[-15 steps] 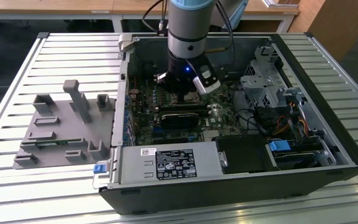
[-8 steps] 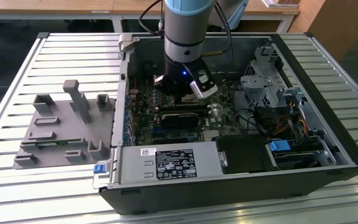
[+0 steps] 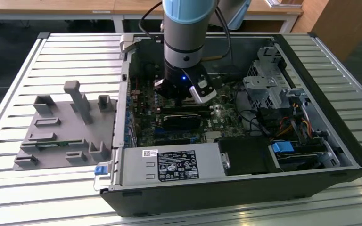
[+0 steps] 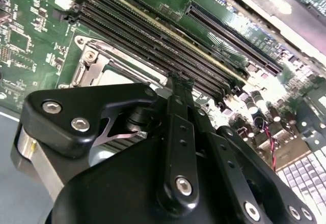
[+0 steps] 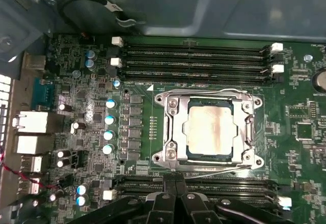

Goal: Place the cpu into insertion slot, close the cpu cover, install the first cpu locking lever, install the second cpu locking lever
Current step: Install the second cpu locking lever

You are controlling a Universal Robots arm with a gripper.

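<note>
Black claw [image 5: 175, 196] fingers are pressed together with nothing between them, poised just beside the near edge of the insertion slot [image 5: 210, 131]. Seated in that slot lies the cpu [image 5: 210, 130], framed by the cpu cover [image 5: 173, 127] lying flat around it, on the green circuit board [image 5: 300, 107] inside the open computer case [image 3: 231, 188] on the slatted bench [image 3: 17, 70].

An open black computer case [image 3: 244, 188] is laid on the slatted metal tabletop [image 3: 17, 188], with a grey plastic fixture tray [image 3: 68, 127] placed beside it towards the exterior view's left. Inside the case, a green circuit board [image 5: 300, 107] is mounted. In the first wrist view, the silver-grey square cpu [image 5: 210, 130] is seated in the insertion slot [image 5: 210, 156], framed by the thin silvery cpu cover [image 5: 172, 128], between two banks of long black memory slots [image 5: 196, 61].
</note>
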